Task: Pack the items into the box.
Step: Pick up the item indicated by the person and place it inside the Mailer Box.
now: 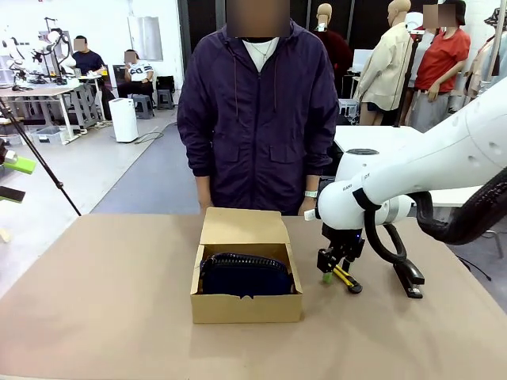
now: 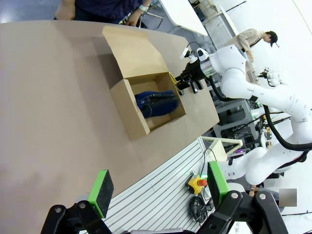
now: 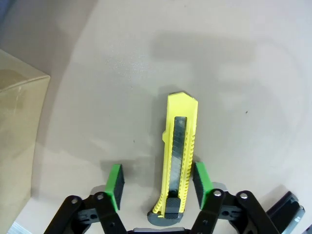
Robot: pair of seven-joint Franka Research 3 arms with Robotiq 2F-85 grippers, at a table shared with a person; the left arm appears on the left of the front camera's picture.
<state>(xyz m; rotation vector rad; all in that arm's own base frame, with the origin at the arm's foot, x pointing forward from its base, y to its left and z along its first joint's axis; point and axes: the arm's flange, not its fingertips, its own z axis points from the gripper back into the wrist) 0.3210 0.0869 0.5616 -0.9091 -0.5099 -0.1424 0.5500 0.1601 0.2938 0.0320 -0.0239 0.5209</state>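
Slim yellow-and-black utility knife (image 3: 179, 165) is seen flat on tabletop (image 3: 219, 58) beside shallow brown cardboard box (image 1: 245, 309), straddled by parted fingers (image 3: 115, 179) of right gripper (image 3: 157, 178) (one pad possibly touching); centring is advised before clamping.

- one brown cardboard box (image 1: 246, 307) with one flap lid (image 1: 242, 226)
- one dark navy zippered pouch (image 1: 245, 275)
- one yellow-and-black utility knife (image 3: 179, 161)
- one black stapler (image 1: 408, 279)
- two robot grippers, the left gripper (image 2: 160, 187) and the right gripper (image 3: 157, 178), two green pads (image 3: 115, 179) on each
- one person (image 1: 257, 119) at the one table (image 1: 103, 301)
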